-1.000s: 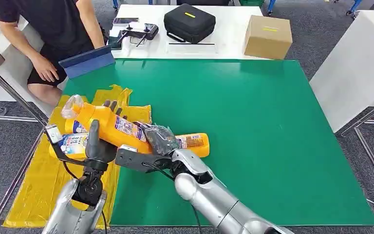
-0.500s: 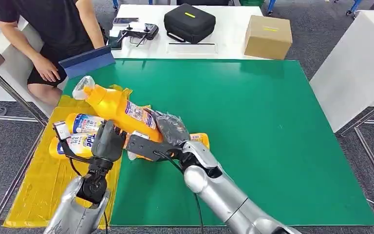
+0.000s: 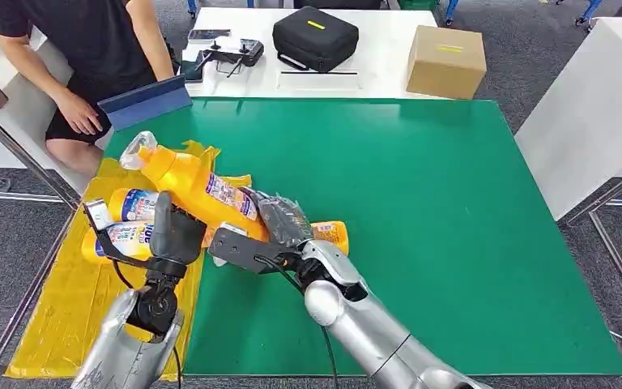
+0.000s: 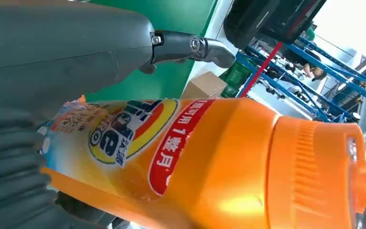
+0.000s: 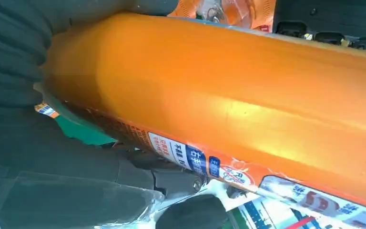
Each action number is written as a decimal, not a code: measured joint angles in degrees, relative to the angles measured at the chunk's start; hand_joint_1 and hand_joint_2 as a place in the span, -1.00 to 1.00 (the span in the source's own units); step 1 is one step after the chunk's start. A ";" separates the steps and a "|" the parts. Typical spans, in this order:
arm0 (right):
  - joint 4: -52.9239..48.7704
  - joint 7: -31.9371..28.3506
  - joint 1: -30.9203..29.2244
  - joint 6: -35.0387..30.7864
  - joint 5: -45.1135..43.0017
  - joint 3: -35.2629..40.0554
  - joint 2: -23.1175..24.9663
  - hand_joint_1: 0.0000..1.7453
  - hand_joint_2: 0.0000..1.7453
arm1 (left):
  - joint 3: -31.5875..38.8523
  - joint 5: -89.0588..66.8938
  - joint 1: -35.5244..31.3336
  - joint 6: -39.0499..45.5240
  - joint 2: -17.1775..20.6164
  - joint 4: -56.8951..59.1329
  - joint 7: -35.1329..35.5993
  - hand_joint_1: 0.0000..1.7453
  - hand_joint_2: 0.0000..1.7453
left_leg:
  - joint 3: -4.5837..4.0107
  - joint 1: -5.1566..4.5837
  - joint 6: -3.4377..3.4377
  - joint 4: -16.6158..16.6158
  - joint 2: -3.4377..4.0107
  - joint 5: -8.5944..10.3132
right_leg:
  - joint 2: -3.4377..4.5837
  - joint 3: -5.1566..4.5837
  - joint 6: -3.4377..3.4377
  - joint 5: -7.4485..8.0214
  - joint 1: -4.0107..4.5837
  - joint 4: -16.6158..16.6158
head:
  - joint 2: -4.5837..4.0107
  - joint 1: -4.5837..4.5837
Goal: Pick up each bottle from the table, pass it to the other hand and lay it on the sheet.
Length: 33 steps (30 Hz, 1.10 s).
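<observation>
item: orange bottle (image 3: 198, 188), held above the near left part of the green table (image 3: 453, 243), tilted, its clear-wrapped cap (image 3: 134, 151) raised toward the far left over the yellow sheet (image 3: 57, 308). a printed label with blue, white and red panels is carried on its body; in the left wrist view a round emblem with large blue letters, only partly legible, and a red band with white chinese characters "1 整月" (image 4: 169, 143) are seen. in the right wrist view small print on blue and white panels is shown but cannot be read.

item: right hand (image 3: 279, 223), wrapped in clear film, is clamped around the lower body of the orange bottle.

item: left hand (image 3: 174, 235) is placed just beside the bottle's lower part, below it; in the left wrist view the bottle (image 4: 209, 157) lies against the ribbed cover with a finger (image 4: 190, 45) stretched clear above it. whether the bottle is gripped by this hand cannot be told.

item: two bottles lying on the yellow sheet, side by side: upper bottle (image 3: 134, 204) with a blue and white label, lower bottle (image 3: 121, 239) with a label on which "tide" can be partly read.

item: further orange bottle (image 3: 330, 233), lying on the green table just behind the right hand, label text too small to read.

item: black case (image 3: 315, 36), cardboard box (image 3: 445, 59) and blue tablet (image 3: 146, 101), set on or by the white table (image 3: 381, 69) beyond. a seated person (image 3: 81, 49) is placed at the far left.
</observation>
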 measured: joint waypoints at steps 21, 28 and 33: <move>1.34 0.90 -0.14 -0.07 -1.47 1.33 1.27 1.00 1.00 | 0.11 -0.61 -0.50 0.22 -1.00 -0.04 1.57 -1.00 1.00 | 0.00 0.00 0.00 0.00 -0.01 0.00 | 0.00 0.01 0.00 0.00 0.00 0.00 | 0.00 0.00; 2.67 1.73 -0.89 -0.66 -2.36 1.71 1.57 1.00 1.00 | -0.11 -1.38 -1.21 0.55 -1.88 -0.07 2.23 -1.00 1.00 | 0.00 0.00 0.00 0.01 0.00 0.01 | 0.00 0.00 0.00 0.00 0.00 0.00 | 0.00 0.00; 3.50 1.75 -1.67 -2.05 -3.39 1.71 1.36 1.00 1.00 | -0.11 -1.68 -1.62 0.63 -2.01 -0.07 2.47 -1.00 1.00 | 0.02 0.00 0.00 0.01 -0.01 0.01 | 0.00 0.00 0.00 0.00 0.00 0.00 | 0.00 -0.02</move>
